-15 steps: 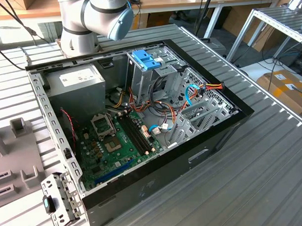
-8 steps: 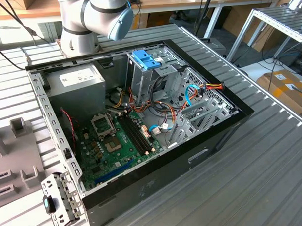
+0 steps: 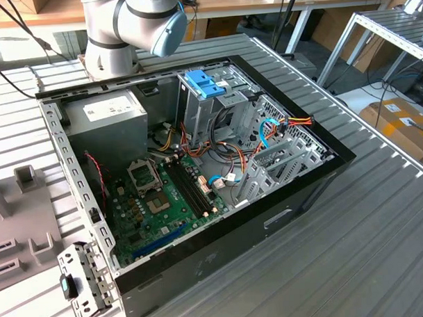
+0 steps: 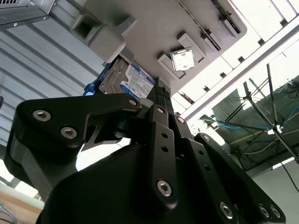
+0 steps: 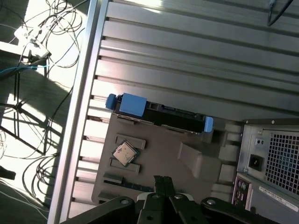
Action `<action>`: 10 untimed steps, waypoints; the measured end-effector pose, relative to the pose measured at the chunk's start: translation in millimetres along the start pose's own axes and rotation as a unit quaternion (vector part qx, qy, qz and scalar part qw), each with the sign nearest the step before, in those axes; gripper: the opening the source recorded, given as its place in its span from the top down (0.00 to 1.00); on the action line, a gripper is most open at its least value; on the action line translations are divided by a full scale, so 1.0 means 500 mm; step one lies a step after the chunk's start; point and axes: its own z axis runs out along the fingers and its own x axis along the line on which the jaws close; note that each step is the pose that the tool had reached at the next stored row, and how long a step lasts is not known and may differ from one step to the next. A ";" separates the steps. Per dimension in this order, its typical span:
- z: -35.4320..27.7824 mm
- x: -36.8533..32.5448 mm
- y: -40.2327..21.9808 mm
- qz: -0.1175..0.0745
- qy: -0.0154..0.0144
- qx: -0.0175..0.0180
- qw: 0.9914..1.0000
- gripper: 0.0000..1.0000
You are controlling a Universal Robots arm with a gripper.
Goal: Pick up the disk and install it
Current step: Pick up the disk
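disk (image 5: 164, 116): 1, on grey holder (image 5: 161, 156) | gripper (image 5: 161, 180): 1, closed, empty | open case (image 3: 222, 259): 1

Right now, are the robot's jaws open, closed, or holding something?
Gripper: jaws closed, holding nothing; the disk stands apart from it, in the grey holder.

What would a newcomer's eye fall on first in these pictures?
The open computer case, its green motherboard bare, dominates the exterior view. In both wrist views the disk with blue side rails stands on edge in a grey holder, and the black gripper is apart from it.
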 end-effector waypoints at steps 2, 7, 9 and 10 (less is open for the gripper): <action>0.000 0.000 0.000 -0.004 0.000 0.000 1.000 0.89; 0.000 0.000 0.000 -0.013 0.001 0.000 1.000 0.89; 0.000 0.000 0.000 -0.018 0.001 0.000 1.000 0.89; 0.000 0.000 0.000 -0.019 0.001 0.000 1.000 0.89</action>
